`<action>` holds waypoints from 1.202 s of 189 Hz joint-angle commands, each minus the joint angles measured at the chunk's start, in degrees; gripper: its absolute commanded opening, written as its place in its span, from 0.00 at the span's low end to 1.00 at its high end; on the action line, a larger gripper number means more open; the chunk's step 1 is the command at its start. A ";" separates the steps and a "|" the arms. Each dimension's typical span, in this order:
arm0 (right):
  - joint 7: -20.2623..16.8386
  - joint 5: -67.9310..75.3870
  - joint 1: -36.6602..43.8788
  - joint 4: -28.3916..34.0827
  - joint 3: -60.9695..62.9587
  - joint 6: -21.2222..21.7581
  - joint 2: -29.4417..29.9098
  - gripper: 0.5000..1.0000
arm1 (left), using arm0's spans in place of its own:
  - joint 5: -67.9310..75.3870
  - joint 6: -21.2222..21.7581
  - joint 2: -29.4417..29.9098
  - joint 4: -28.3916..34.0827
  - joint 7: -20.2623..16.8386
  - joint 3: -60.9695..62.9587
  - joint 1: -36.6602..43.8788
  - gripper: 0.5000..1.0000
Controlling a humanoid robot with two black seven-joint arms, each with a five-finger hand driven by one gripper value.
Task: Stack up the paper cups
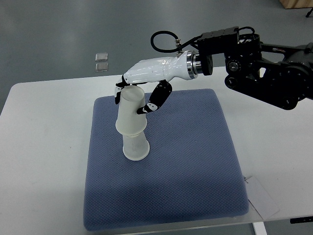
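Over the blue mat (195, 171) your right hand (146, 73) had fingers (155, 99) grasping the top cup (131, 115), inverted and tilted, its mouth capping the lower cup (135, 147); straighten, then press down.

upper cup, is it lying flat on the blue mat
No, the upper cup sits upside down over the lower cup, with the right hand around its top.

My right arm (264, 68) comes in from the right edge, black links bent at the wrist, white forearm shell angled down-left. Right hand (134, 98) hangs palm-down, fingers (155, 100) & thumb curled in a grip at their tips.
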 commanded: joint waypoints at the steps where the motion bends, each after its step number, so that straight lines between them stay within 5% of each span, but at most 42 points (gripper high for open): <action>1: 0.00 -0.03 -0.70 -0.15 0.07 -0.23 0.01 0.00 | 0.00 0.00 0.00 -0.01 0.00 0.00 0.00 1.00; 89: -1.32 -0.03 -2.98 -0.15 -0.02 -2.25 0.80 0.00 | 0.00 0.00 0.00 -0.01 0.00 0.00 0.00 1.00; 126: -2.19 0.06 -4.04 -0.15 -0.10 -1.72 1.86 0.09 | 0.00 0.00 0.00 -0.01 0.00 0.00 0.00 1.00; 155: -2.19 0.06 -5.00 -0.15 -0.10 -1.72 1.86 0.33 | 0.00 0.00 0.00 -0.01 0.00 0.00 0.00 1.00; 181: -2.19 0.06 -5.27 -0.15 -0.10 -1.81 1.95 0.81 | 0.00 0.00 0.00 -0.01 0.00 0.00 0.00 1.00; 227: -2.19 0.06 -5.62 -0.15 0.16 -2.17 1.77 0.83 | 0.00 0.00 0.00 -0.01 0.00 0.00 0.00 1.00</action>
